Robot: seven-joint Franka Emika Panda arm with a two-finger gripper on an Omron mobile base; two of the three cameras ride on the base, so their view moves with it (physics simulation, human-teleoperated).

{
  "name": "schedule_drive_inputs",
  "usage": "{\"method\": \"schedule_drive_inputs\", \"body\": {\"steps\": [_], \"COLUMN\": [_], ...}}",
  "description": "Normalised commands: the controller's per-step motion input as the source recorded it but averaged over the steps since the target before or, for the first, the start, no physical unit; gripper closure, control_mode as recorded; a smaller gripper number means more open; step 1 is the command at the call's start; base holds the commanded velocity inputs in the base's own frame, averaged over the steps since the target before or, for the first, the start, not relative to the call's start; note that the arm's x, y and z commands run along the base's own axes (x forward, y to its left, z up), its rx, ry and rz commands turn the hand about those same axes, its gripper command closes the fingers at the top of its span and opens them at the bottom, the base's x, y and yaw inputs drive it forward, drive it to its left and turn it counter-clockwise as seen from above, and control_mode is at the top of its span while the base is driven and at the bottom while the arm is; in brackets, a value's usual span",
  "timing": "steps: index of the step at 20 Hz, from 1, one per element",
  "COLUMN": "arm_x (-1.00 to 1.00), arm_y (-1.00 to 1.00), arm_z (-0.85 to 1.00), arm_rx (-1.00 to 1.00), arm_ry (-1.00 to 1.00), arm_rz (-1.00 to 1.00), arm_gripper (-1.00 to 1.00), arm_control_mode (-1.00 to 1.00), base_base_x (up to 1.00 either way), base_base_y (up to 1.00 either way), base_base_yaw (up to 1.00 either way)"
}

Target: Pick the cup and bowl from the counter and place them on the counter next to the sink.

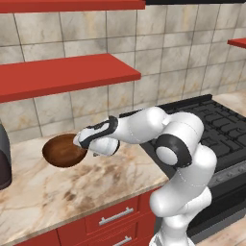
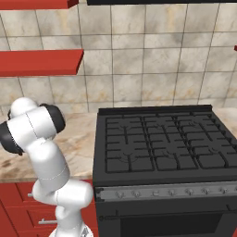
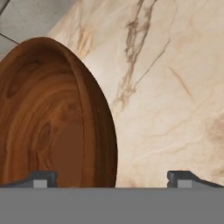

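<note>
One task object in play: wooden bowl (image 1: 62, 150), dark brown, resting on the marbled counter (image 1: 57, 192), left of the black gas stove (image 1: 216, 125) and near the tiled back wall (image 1: 158, 53). Reaching leftward from the stove side, with the gripper (image 1: 80, 140) arriving at the bowl's stove-side rim. Showing, from the hand camera, the bowl (image 3: 52, 118) looming large on one side and bare counter (image 3: 175, 87) on the other; fingertips (image 3: 41, 179) spread wide, one before the bowl's inside, the other over stone, so apparently straddling the rim. Holding nothing yet, by the look of it; whether either pad is touching wood cannot be told.

Showing, from the right base camera, the arm's shoulder and elbow left of the stove (image 2: 157, 143), above the red cabinet fronts (image 2: 18, 203).

Step in hand, as a judgement: approaching for a rim grasp on the bowl, with the carry toward the sink not yet begun.

Next move, as a judgement: easing a little deeper over the rim, closing on the wall of the bowl, then lifting straight up before travelling. Calling for care, since a shallow curved wall offers a thin, sloping purchase, risking a tilt or slip if pinched too near the edge.
</note>
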Motion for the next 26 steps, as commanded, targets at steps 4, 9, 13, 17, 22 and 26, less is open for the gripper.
{"method": "schedule_drive_inputs", "body": {"steps": [4,9,13,17,22,26], "arm_x": [0.00,0.00,0.00,0.00,0.00,-0.32], "arm_y": [0.00,0.00,0.00,0.00,0.00,-0.25], "arm_z": [0.00,0.00,0.00,0.00,0.06,0.51], "arm_rx": [0.00,0.00,0.00,0.00,0.00,0.00], "arm_ry": [0.00,0.00,0.00,0.00,0.00,-0.02], "arm_rz": [0.00,0.00,0.00,0.00,0.01,0.00], "arm_gripper": [-1.00,1.00,1.00,1.00,1.00,1.00], "arm_control_mode": [-1.00,-1.00,-1.00,-1.00,-1.00,-1.00], "base_base_x": [0.00,0.00,0.00,0.00,0.00,0.00], "base_base_y": [0.00,0.00,0.00,0.00,0.00,0.00], "base_base_yaw": [0.00,0.00,0.00,0.00,0.00,0.00]}}
